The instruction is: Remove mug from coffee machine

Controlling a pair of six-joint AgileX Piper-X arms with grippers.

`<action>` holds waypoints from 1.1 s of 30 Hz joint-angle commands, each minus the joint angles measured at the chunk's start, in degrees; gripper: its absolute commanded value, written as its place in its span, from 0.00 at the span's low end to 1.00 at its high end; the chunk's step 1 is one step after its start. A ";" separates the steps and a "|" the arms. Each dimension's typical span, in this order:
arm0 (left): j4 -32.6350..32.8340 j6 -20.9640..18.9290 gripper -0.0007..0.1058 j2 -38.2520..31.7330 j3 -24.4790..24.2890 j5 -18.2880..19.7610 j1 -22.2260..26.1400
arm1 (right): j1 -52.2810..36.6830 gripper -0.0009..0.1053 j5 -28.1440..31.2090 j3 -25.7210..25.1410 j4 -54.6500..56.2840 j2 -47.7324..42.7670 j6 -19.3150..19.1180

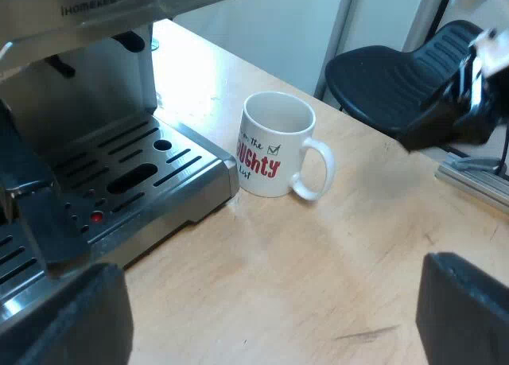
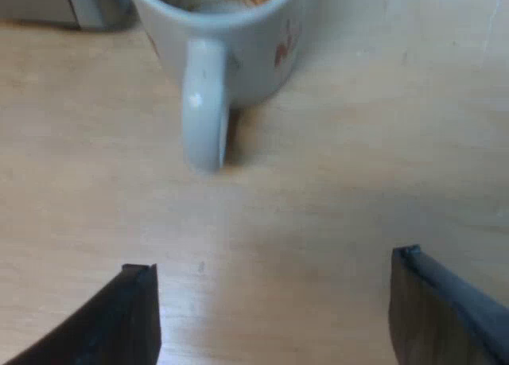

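Right fingers (image 2: 127,321) spread | mug (image 2: 246,55) just ahead, apart | on table (image 2: 358,182)

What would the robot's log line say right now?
mug: on table, beside tray | left tool: open | right tool: open, facing handle
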 commanded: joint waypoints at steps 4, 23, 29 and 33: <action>0.10 -0.64 0.73 0.16 -1.90 -1.00 -0.31 | 0.03 0.60 -0.35 -10.84 2.49 -1.15 -7.51; -1.68 -0.15 0.73 9.96 -10.28 -10.03 10.75 | -0.59 0.60 -6.70 -22.05 -4.80 12.56 -7.15; -2.74 0.29 0.73 10.06 -10.26 -10.03 17.93 | -8.85 0.60 -10.24 -22.05 -5.75 13.87 -6.52; -2.56 0.29 0.73 10.06 -10.26 -10.03 20.27 | -17.00 0.60 -11.84 -22.05 -5.09 12.52 -7.31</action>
